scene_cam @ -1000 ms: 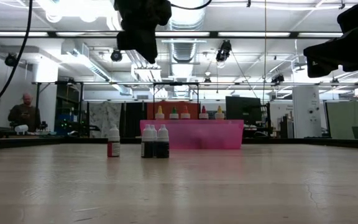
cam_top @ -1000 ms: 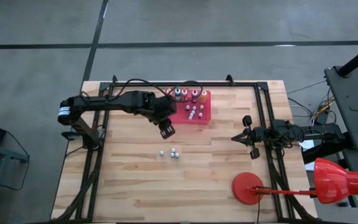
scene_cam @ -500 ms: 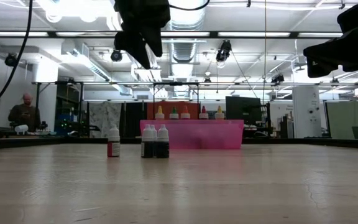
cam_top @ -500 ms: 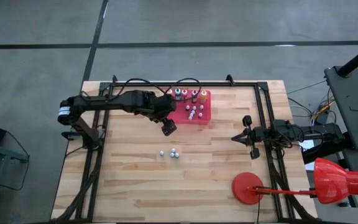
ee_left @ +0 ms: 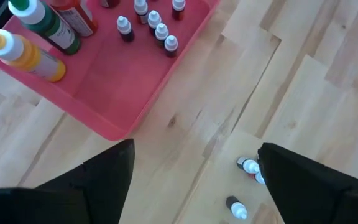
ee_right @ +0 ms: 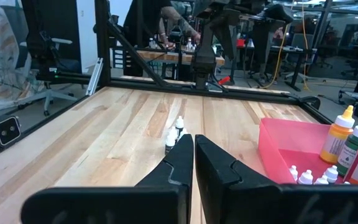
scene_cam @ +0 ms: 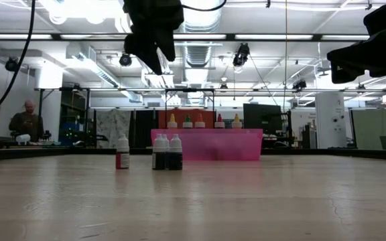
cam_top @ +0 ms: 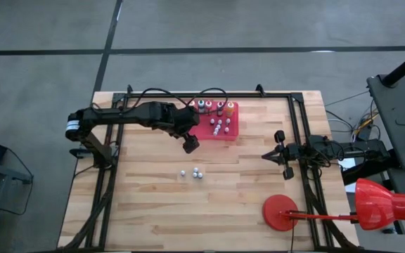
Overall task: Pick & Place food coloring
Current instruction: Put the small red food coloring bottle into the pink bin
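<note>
Four small food coloring bottles (cam_top: 196,172) stand upright on the wooden table, near its middle; the low view shows them in a row (scene_cam: 159,152). More small bottles (ee_left: 160,31) and taller orange (ee_left: 23,53), green and red ones stand in the red tray (cam_top: 232,123) at the far side. My left gripper (cam_top: 188,145) hangs open and empty high above the table, beside the tray's near left corner (ee_left: 114,130) and short of the four bottles. My right gripper (cam_top: 269,156) waits shut and level at the table's right side, touching nothing.
A black frame (cam_top: 297,126) runs around the table's far, left and right sides. A red round base with a stand (cam_top: 281,212) sits near the right front corner. Bare wood lies between the four bottles and the tray. People show in the room beyond the table.
My left gripper has opened its fingers while staying in place above the table beside the tray. The bottles on the table and those in the tray have not moved.
</note>
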You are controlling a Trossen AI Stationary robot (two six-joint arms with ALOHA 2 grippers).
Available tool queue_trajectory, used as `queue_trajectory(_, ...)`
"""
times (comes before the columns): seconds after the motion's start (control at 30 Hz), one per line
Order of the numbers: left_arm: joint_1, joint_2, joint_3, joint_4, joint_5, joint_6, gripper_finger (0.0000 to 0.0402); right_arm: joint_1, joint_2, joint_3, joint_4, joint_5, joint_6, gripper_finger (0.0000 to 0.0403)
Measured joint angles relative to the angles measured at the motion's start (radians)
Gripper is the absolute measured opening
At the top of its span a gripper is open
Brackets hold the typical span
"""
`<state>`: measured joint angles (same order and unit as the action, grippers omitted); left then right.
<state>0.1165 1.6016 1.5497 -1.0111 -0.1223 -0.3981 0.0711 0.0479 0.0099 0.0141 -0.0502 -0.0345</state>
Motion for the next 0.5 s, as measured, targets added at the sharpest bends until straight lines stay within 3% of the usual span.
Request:
queue_trajectory(0.23,0.000,0.000,0.000,0.000,0.040,0.000,0.0285,0.000,0.000,0.000,0.000,0.000,0.000,0.0008)
queue_trajectory(0.5,0.000,0.000,0.000,0.001,0.042,-0.001,0.0163,0.000,0.000,0.000,0.000,0.000,0.000,0.0009)
